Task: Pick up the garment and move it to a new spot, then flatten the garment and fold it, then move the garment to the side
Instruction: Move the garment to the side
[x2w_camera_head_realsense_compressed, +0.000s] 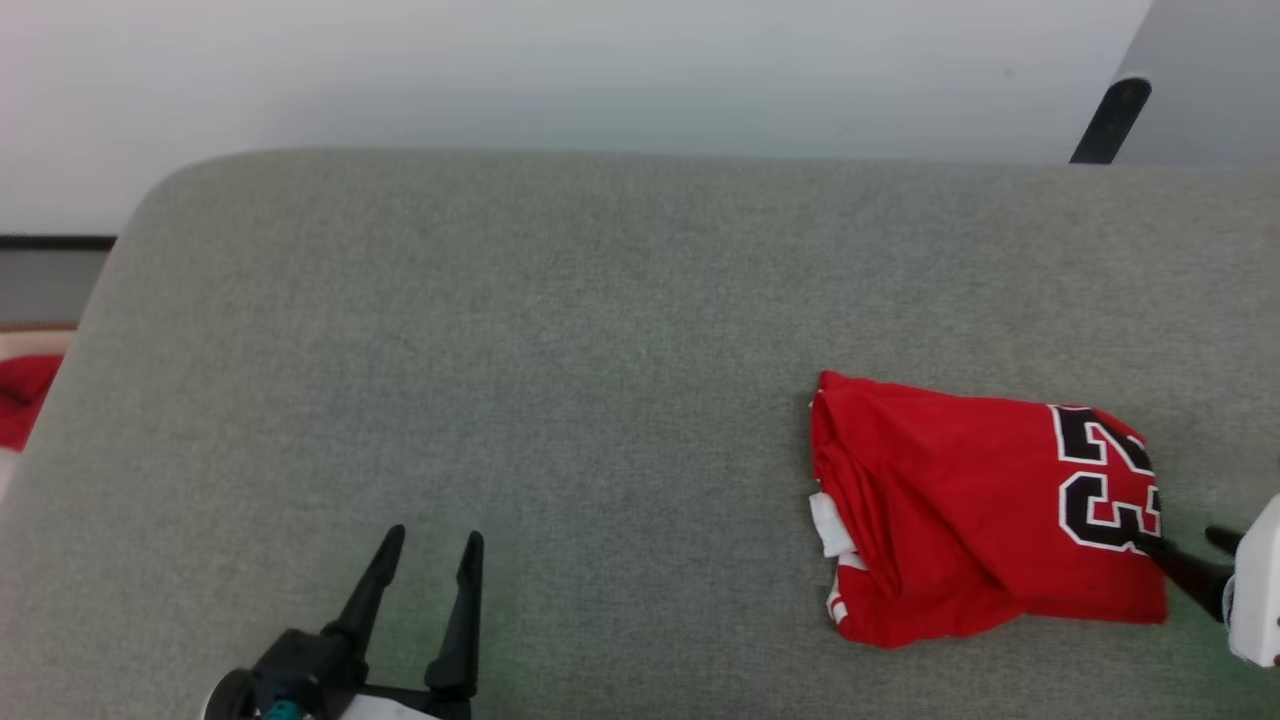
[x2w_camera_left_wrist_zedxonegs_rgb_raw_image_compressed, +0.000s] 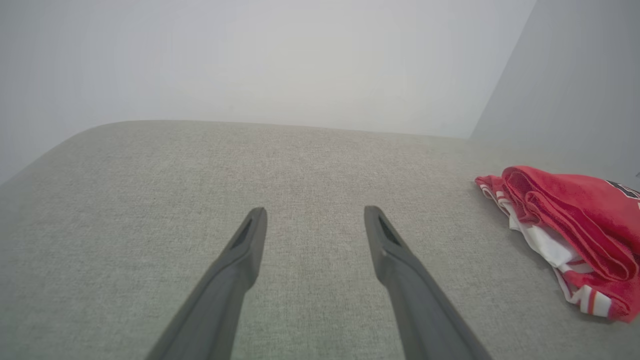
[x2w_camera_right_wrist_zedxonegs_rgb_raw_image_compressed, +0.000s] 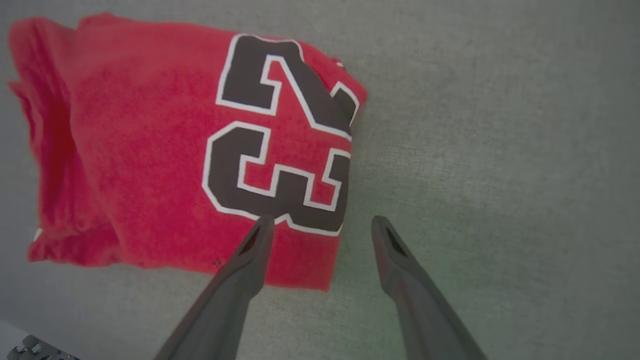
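Our right pincer (x2w_camera_right_wrist_zedxonegs_rgb_raw_image_compressed: 322, 220), apart, straddles the garment (x2w_camera_head_realsense_compressed: 960, 500) at its three o'clock edge. Our left pincer (x2w_camera_head_realsense_compressed: 434, 535), also apart, sits far toward nine.

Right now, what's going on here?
The garment lies folded on the right part of the grey surface, number 23 facing up. The right tool is open at the garment's edge, one finger over the cloth and the other over bare surface; nothing is gripped. The left tool is open over bare surface at the near left, holding nothing. Folding looks done.
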